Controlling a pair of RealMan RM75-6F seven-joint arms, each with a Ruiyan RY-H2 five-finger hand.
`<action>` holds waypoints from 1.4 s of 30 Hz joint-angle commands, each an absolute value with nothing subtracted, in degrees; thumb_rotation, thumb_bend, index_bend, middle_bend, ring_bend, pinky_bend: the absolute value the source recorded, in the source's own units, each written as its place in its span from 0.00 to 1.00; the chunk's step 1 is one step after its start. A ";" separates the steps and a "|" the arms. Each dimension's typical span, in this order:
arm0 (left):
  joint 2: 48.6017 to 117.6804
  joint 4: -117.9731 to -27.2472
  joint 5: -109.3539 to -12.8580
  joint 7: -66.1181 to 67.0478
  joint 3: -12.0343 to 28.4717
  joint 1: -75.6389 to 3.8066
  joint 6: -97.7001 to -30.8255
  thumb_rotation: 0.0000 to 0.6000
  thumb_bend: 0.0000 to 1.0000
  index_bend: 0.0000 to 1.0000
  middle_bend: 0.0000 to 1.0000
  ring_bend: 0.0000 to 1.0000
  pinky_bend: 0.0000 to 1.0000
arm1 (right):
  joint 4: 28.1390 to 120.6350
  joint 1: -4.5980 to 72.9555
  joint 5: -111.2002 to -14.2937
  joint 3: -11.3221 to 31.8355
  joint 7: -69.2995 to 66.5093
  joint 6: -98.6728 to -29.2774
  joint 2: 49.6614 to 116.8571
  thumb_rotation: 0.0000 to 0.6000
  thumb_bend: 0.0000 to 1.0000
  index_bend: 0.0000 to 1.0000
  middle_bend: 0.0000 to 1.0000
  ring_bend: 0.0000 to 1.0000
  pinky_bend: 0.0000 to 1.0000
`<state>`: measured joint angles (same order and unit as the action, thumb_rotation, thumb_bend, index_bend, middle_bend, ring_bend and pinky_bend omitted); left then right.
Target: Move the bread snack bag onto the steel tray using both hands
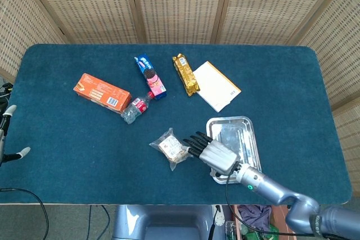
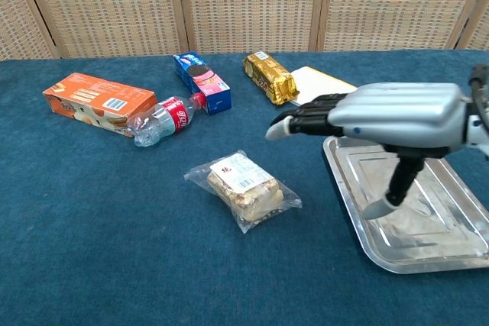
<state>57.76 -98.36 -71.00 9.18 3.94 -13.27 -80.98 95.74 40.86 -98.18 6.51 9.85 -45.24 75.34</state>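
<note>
The bread snack bag (image 1: 171, 148) (image 2: 243, 187), clear plastic with a white label, lies flat on the blue cloth left of the steel tray (image 1: 247, 139) (image 2: 428, 219). My right hand (image 1: 216, 154) (image 2: 397, 116) hovers over the tray's left edge, open and holding nothing. Its dark fingers (image 1: 197, 140) stretch toward the bag and reach its right end in the head view; contact cannot be told. My left hand (image 1: 7, 133) shows only at the far left edge of the head view, thumb spread, far from the bag.
Behind the bag lie an orange box (image 1: 102, 93) (image 2: 88, 101), a small bottle (image 1: 136, 108) (image 2: 162, 120), a blue cookie pack (image 1: 150, 76) (image 2: 202, 82), a gold pack (image 1: 185, 74) (image 2: 270, 76) and a white envelope (image 1: 216, 86) (image 2: 321, 82).
</note>
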 commanded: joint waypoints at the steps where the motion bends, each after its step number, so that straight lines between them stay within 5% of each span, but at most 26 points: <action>1: 58.27 -98.23 -70.91 9.95 4.15 -13.27 -80.76 1.00 0.00 0.00 0.00 0.00 0.00 | 93.17 44.22 -97.66 7.89 11.85 -42.32 79.02 1.00 0.00 0.00 0.00 0.00 0.00; 13: 59.24 -98.17 -69.55 12.77 4.90 -13.37 -79.43 1.00 0.00 0.00 0.00 0.00 0.00 | 86.56 53.46 -76.21 14.26 25.11 -30.27 89.69 1.00 0.00 0.00 0.00 0.00 0.00; 21: 59.15 -97.71 -69.05 12.06 5.34 -13.38 -78.25 1.00 0.00 0.00 0.00 0.00 0.00 | 83.65 59.76 -58.10 12.89 36.62 -31.44 94.56 1.00 0.00 0.00 0.01 0.02 0.00; 23: 59.10 -97.62 -68.92 11.92 5.51 -13.31 -78.17 1.00 0.00 0.00 0.00 0.00 0.00 | 82.73 61.50 -53.86 11.85 39.15 -32.86 95.96 1.00 0.00 0.02 0.11 0.13 0.01; 26: 58.95 -97.36 -68.57 11.33 5.88 -13.30 -77.76 1.00 0.00 0.00 0.00 0.00 0.00 | 81.34 62.76 -50.67 11.87 40.12 -37.35 99.11 1.00 0.00 0.26 0.41 0.38 0.12; 29: 58.92 -97.11 -68.31 11.05 6.02 -13.28 -77.30 1.00 0.00 0.00 0.00 0.00 0.00 | 81.35 62.74 -51.04 11.71 39.11 -39.37 99.72 1.00 0.07 0.44 0.57 0.50 0.18; 32: 58.86 -97.00 -68.22 10.83 6.16 -13.30 -76.86 1.00 0.00 0.00 0.00 0.00 0.00 | 83.51 62.26 -53.87 12.42 36.83 -41.82 98.41 1.00 0.14 0.47 0.59 0.52 0.18; 42: 58.76 -97.32 -69.52 10.21 6.17 -13.05 -76.82 1.00 0.00 0.00 0.00 0.00 0.00 | 96.91 58.70 -59.93 12.87 34.86 -47.51 82.05 1.00 0.15 0.47 0.59 0.52 0.18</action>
<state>58.74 -97.32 -69.39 10.34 6.20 -13.08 -76.79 93.11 60.41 -58.29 13.43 35.22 -45.81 87.15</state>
